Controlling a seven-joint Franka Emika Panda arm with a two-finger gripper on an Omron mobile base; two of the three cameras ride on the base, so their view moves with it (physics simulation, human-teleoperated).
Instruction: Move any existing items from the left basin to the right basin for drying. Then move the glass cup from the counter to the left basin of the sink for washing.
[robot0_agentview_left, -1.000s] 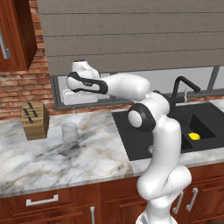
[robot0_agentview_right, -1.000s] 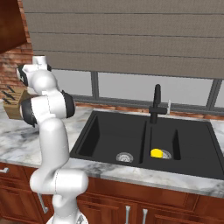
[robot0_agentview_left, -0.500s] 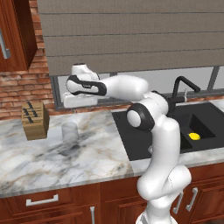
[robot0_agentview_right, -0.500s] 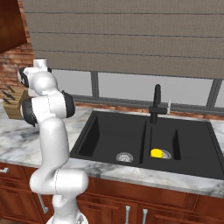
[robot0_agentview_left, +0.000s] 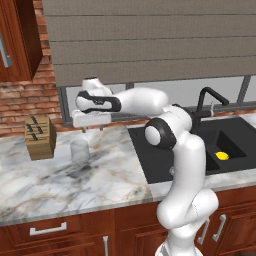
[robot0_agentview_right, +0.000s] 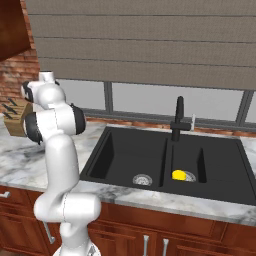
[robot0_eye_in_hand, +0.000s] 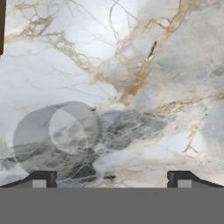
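Hovering wide open at centre-left of the left base view, the gripper (robot0_agentview_left: 91, 128) hangs above the glass cup (robot0_agentview_left: 79, 150) on the marble counter (robot0_agentview_left: 60, 182).

Kitchen, black sink (robot0_agentview_right: 165, 155), marble counter (robot0_agentview_left: 60, 175), wood cabinets (robot0_agentview_left: 65, 230)

The sink (robot0_agentview_left: 200, 150) and counter (robot0_agentview_left: 60, 180) are viewed from behind-left and behind-right; the counter is seen close, straight down, by the hand view.

A glossy white arm (robot0_agentview_left: 185, 165) of rounded segments with dark joint rings and small dark fingertips (robot0_eye_in_hand: 41, 178).
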